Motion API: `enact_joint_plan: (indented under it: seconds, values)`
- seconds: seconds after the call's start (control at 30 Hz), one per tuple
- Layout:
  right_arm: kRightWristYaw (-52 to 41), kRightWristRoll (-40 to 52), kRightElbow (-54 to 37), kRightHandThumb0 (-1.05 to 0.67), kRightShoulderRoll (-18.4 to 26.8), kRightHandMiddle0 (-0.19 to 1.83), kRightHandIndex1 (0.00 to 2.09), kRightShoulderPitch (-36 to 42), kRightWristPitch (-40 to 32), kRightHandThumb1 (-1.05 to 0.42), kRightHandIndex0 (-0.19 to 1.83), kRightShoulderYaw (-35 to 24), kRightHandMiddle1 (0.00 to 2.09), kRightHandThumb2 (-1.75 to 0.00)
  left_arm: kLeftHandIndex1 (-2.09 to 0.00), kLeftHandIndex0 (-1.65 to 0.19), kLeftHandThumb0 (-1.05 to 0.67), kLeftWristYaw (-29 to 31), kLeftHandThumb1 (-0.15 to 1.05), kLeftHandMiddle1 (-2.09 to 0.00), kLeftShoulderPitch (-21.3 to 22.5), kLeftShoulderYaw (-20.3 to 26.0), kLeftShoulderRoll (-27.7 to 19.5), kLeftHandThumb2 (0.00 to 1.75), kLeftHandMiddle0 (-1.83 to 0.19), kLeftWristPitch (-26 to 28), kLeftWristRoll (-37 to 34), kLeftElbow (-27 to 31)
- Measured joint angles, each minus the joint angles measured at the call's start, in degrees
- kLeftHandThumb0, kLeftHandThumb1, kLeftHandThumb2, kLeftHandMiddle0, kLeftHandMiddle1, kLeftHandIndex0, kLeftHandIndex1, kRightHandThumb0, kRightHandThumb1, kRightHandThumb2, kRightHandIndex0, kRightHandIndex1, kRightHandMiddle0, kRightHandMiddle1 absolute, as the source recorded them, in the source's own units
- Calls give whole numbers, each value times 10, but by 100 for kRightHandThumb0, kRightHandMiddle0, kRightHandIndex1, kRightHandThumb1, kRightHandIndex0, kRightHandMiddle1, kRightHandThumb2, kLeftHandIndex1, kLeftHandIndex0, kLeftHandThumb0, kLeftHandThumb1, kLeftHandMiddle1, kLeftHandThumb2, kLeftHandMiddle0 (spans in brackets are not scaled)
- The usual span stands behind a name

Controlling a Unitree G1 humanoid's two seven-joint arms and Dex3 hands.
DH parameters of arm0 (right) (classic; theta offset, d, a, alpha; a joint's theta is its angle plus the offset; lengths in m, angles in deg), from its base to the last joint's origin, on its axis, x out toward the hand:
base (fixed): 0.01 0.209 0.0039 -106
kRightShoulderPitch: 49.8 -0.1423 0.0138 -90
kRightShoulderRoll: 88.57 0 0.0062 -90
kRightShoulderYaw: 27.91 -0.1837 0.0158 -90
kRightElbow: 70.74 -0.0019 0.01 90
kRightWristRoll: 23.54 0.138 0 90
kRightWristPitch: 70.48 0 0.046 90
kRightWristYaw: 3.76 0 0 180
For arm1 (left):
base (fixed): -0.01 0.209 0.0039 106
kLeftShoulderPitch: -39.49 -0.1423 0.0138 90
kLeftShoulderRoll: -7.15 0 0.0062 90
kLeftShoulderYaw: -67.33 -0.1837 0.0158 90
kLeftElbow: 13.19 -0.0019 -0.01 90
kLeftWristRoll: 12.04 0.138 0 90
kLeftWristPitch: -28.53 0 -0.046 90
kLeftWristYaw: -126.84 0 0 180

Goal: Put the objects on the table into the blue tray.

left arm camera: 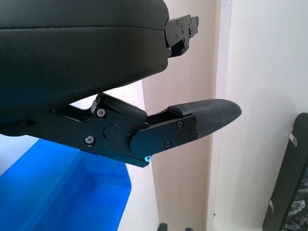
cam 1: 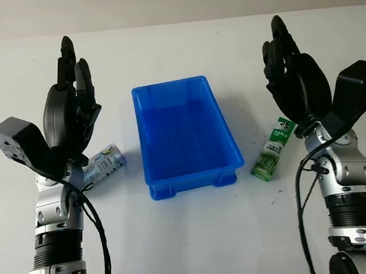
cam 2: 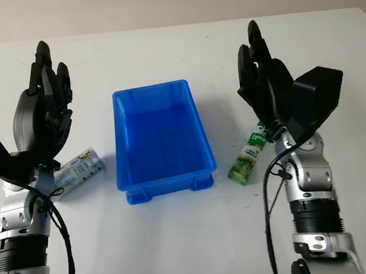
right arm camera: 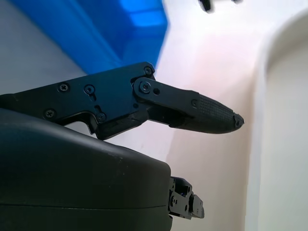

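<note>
Blue tray (cam 1: 185, 133): frame centre, on white worktop (cam 1: 201, 241). Can (cam 1: 104, 163): left of tray. Green carton (cam 1: 273, 148): right of tray. Left hand (cam 1: 70, 103), right hand (cam 1: 292, 75): raised, fingers open, holding nothing.

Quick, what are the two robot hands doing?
Left robot hand: open, above the small bottle.
Right robot hand: open, above the green packet.

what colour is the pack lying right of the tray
Green and white pack, clearest in the left eye view.
</note>
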Motion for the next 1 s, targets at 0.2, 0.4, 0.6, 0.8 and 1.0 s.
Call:
enact_joint_plan:
  seconds: [0.2,0.4,0.6,0.8,1.0]
  values:
    - [-84,-50,-15,-56,144,33,31,-23,-3,-91,41,5,25,-5,0,19,-75,-2,105,0,-9,0,-1,70,19,0,2,10]
    - [-141,-95,-65,-43,241,57,25,-28,-10,-78,53,15,15,-5,0,19,-74,1,105,0,-13,0,-1,71,19,1,2,10]
    - [-190,-161,-74,-40,305,52,14,-3,133,-77,48,52,6,-5,0,19,-74,4,105,0,-12,-1,-1,69,19,6,2,8]
    - [-224,-231,-110,-30,318,47,8,41,184,-80,39,115,3,-6,0,19,-75,8,105,0,-5,-1,-1,69,19,6,2,4]
    - [-208,-276,-127,-26,319,51,11,73,275,-79,46,136,6,-5,0,19,-75,11,105,0,-5,-3,-2,69,19,6,2,4]
